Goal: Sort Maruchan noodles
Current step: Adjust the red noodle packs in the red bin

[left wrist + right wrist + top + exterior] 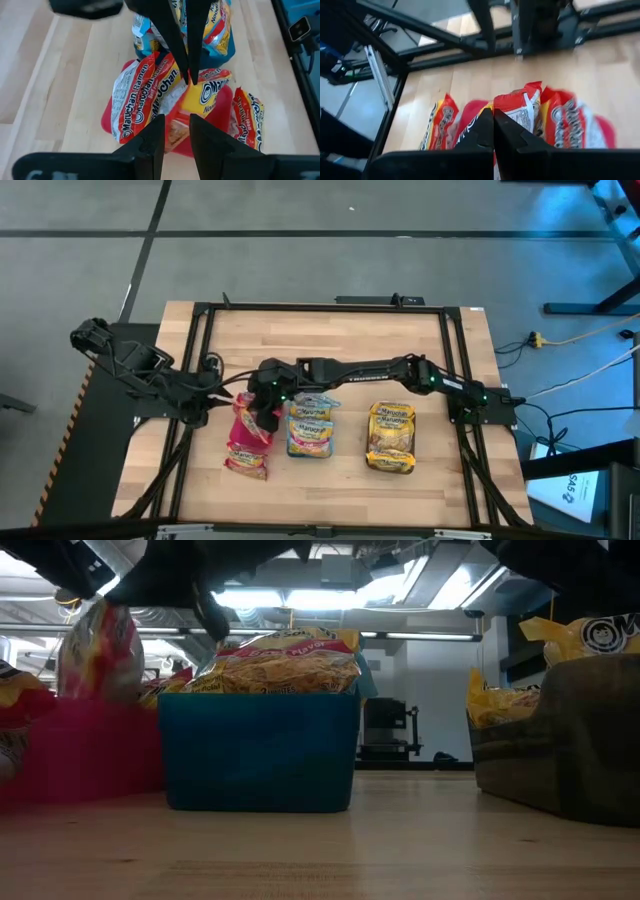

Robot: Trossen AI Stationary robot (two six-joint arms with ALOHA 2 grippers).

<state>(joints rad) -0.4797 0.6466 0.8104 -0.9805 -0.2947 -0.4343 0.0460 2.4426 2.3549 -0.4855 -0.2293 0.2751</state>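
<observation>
- Red tray [247, 442], at table's left front: holds red packets [142, 95], several standing on edge, crowded together; one more red packet [247, 122] leaning at tray's side.
- One yellow-marked packet [202, 95] hanging from the right gripper's fingers above the red tray.
- Teal tray [260, 750], centre, just beside red tray: filled with blue-edged packets [312, 425] heaped above its rim.
- Dark grey tray [560, 755], right, well apart from the other two: holds yellow packets [392, 435].
- Left gripper [173, 135]: poised above red tray, fingers [150, 145] parted by a narrow gap, nothing between them.
- Right gripper [493, 132]: reached across the table [330, 340] to a spot over the red tray, close to left gripper; fingers pressed fully together.
- Right gripper's fingertips well above the red tray, at the top edge of the yellow-marked packet; packet pinched by its edge and held up.
- Low view: packet [100, 650] upright above the red tray's rim, under the dark arm parts.
</observation>
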